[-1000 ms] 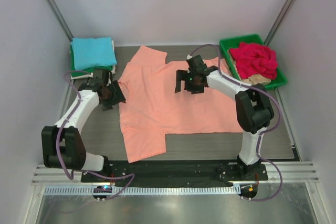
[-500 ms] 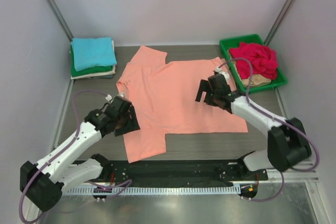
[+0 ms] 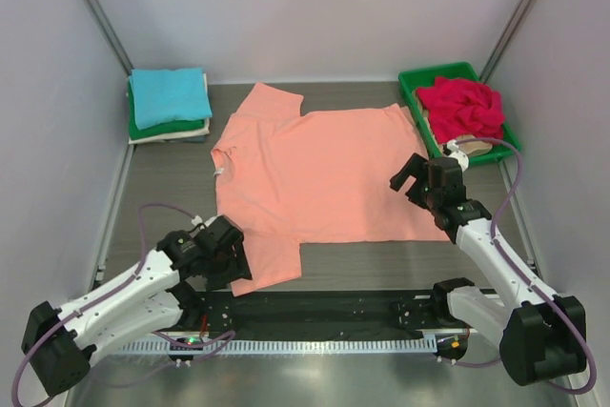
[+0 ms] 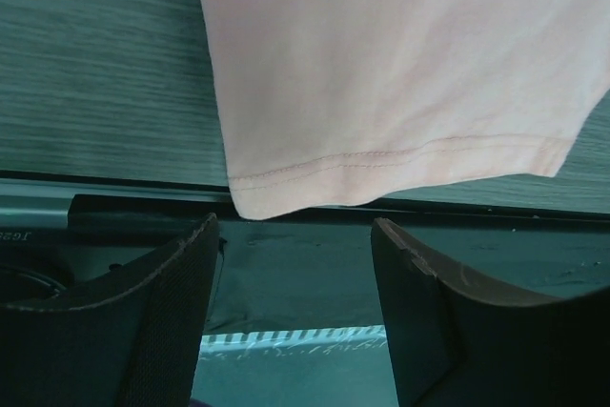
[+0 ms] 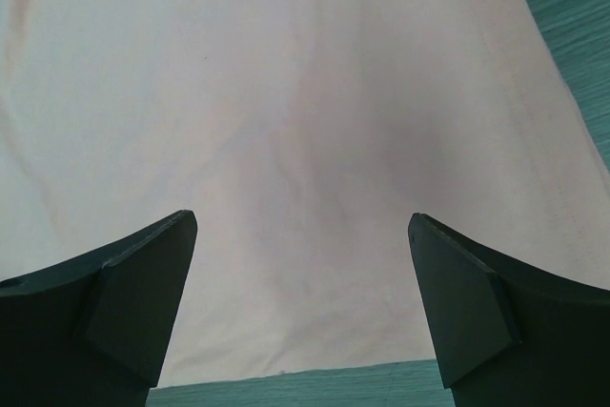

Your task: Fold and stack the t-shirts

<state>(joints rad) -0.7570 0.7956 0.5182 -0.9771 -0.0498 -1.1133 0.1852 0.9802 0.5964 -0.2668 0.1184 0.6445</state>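
A large salmon-orange t-shirt (image 3: 315, 173) lies spread flat on the table. My left gripper (image 3: 232, 267) is open and empty, low at the hem of the shirt's near-left sleeve. In the left wrist view the sleeve hem (image 4: 400, 64) lies just beyond the open gripper (image 4: 295, 226). My right gripper (image 3: 413, 179) is open and empty over the shirt's right edge. In the right wrist view the gripper (image 5: 300, 221) has the cloth (image 5: 286, 121) between and beyond its fingers. A folded stack with a turquoise shirt (image 3: 170, 94) on top sits at the back left.
A green plastic tray (image 3: 419, 83) at the back right holds a crumpled red shirt (image 3: 462, 107) and a beige one (image 3: 474, 147). The black base plate (image 3: 334, 307) runs along the near edge. Grey walls enclose the table on three sides.
Both arms have drawn back toward the near edge. The left gripper went from the shirt's left side to the near sleeve. The right went from the shirt's middle to its right edge.
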